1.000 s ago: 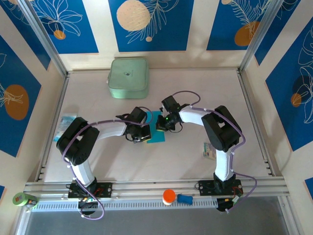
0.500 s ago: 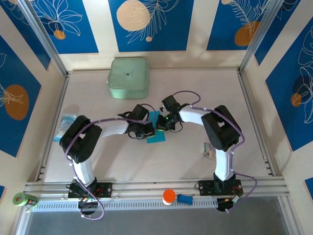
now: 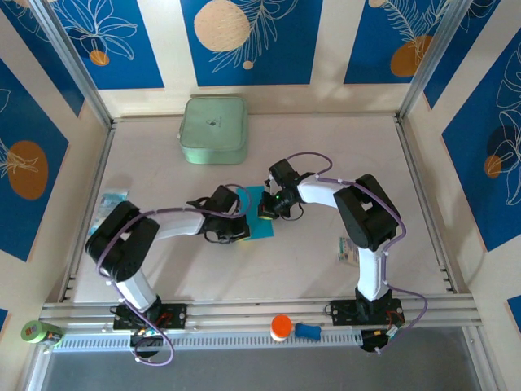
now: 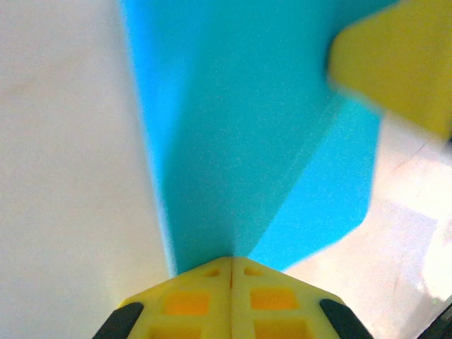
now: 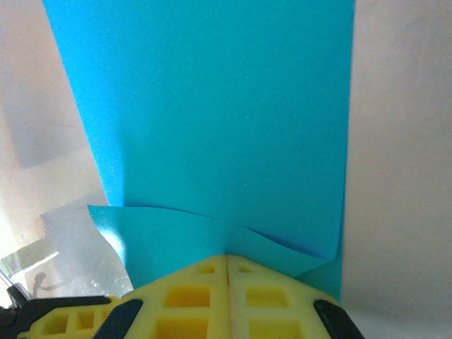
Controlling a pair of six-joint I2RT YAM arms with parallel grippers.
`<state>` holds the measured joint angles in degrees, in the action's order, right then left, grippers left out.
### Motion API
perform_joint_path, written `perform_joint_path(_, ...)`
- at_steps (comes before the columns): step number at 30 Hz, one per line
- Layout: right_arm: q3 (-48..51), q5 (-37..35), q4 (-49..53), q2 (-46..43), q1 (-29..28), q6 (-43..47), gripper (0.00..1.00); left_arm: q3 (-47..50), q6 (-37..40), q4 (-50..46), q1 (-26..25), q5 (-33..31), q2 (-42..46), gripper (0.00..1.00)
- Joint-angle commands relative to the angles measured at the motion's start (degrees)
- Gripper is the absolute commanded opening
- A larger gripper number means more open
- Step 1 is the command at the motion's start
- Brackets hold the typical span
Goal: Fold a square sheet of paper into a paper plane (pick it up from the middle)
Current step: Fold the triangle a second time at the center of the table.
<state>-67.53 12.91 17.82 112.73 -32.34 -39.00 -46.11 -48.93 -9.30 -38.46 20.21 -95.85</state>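
Bright even light, overhead view sharp, wrist views soft up close, faint shadows, mild glare

Blue floral wall panels (image 3: 244,41) around a pale tabletop (image 3: 342,147), aluminium-framed.

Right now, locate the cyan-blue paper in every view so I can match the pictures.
Top external: cyan-blue paper at the centre of the table, between the left hand and right hand.
Left wrist: the paper fills the upper middle, running up from the shut left hand.
Right wrist: the paper fills the centre, a curled flap by the shut right hand.
Shared landmark: yellow fingers at the paper's edge.
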Motion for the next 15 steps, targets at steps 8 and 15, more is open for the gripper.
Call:
perform_joint_path(8, -1.07, -2.04, 3.24, 1.54, 0.7, 0.72, 0.0, -5.26, 3.95, -15.49, -0.87, -5.46, 7.39, 0.1)
perform_joint_path(15, -0.44, 2.05, -0.08, -5.95, 1.42, -1.42, 0.06, -11.42, -0.33, -6.3, 1.12, -7.08, 0.97, 0.21)
